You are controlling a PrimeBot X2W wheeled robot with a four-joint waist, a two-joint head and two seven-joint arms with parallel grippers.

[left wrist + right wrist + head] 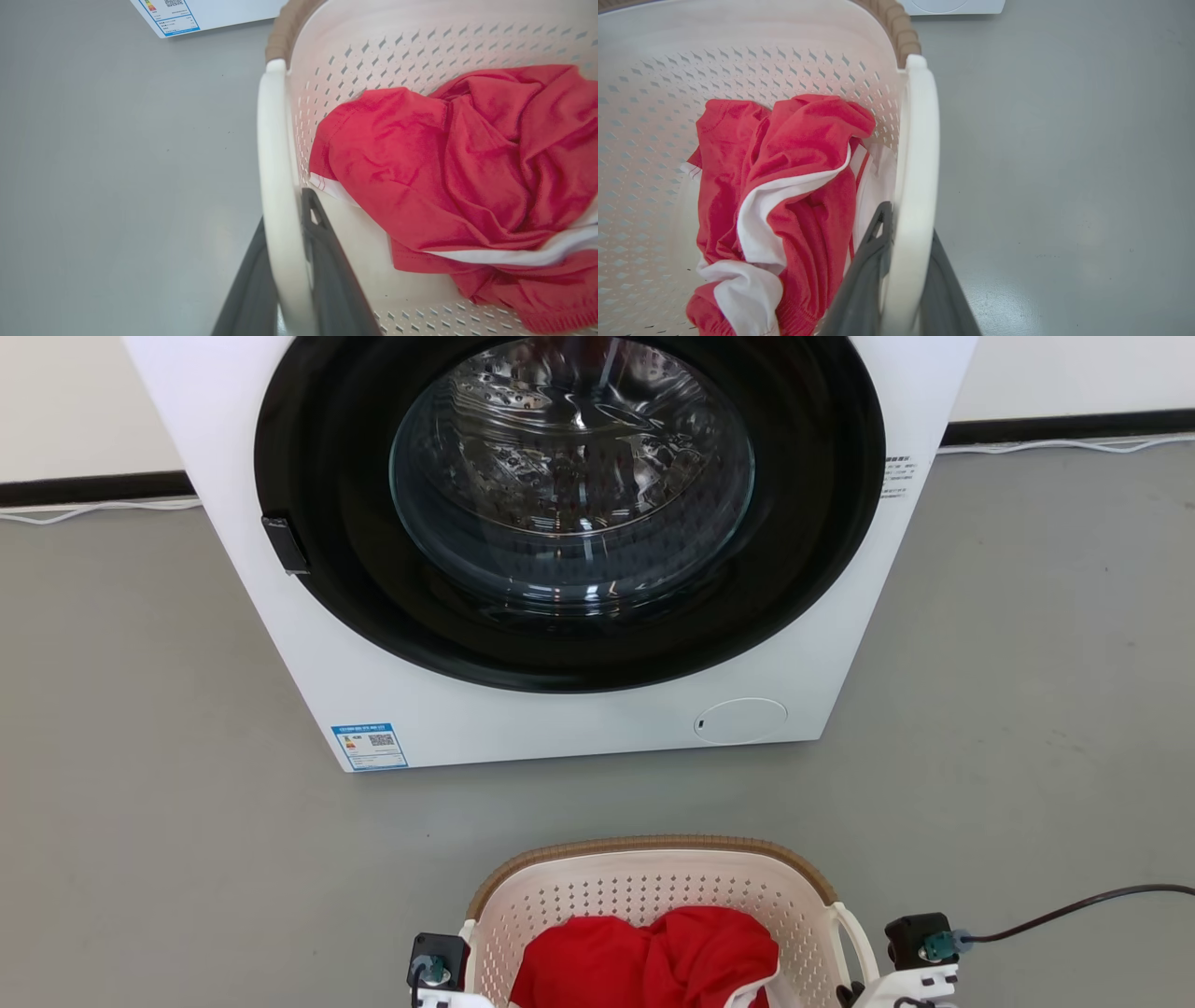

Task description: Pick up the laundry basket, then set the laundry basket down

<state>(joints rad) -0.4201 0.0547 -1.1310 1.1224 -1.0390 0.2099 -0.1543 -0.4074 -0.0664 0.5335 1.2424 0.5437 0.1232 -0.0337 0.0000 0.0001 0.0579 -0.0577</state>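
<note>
The laundry basket [644,887] is cream-white and perforated with a brown woven rim, and it sits at the bottom middle of the head view, in front of the washer. A crumpled red and white garment [653,957] lies inside it. In the left wrist view my left gripper [285,212] is shut on the basket's white loop handle [274,154], one dark finger on each side. My right gripper [910,224] is shut the same way on the other white handle [919,140]. Whether the basket is off the floor I cannot tell.
A white front-loading washer [579,719] with its round dark glass door [569,476] shut stands just beyond the basket. A black cable [1074,903] runs over the grey floor [140,803] on the right. Open floor lies on both sides.
</note>
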